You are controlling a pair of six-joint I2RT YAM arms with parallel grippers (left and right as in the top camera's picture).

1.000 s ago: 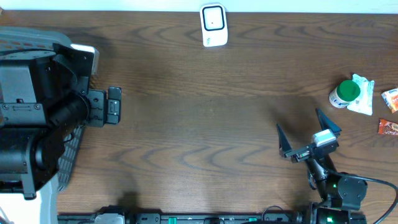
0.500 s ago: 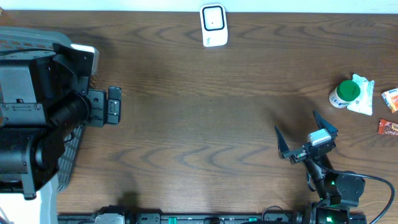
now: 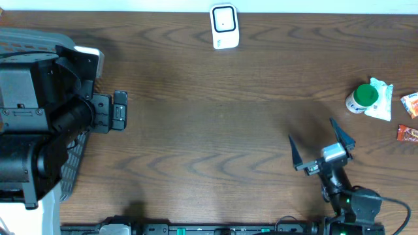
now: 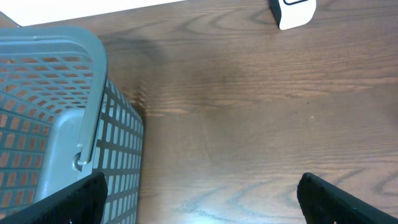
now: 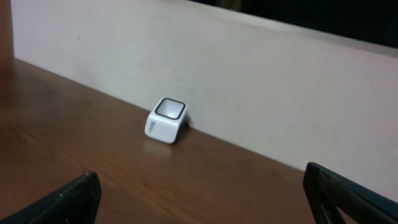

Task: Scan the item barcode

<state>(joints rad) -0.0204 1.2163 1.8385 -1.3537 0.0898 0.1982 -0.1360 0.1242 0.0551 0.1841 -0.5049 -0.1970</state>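
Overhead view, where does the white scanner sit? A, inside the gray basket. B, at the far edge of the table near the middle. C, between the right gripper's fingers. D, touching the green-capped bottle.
B: the white scanner stands alone at the far edge of the table, well apart from the gray basket, the open right gripper and the green-capped bottle.

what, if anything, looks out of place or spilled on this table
Nothing stands out. The white scanner sits upright at the far edge, the green-capped bottle and snack packets lie together at the right edge, and the grey basket stands at left. No spill or damage shows.
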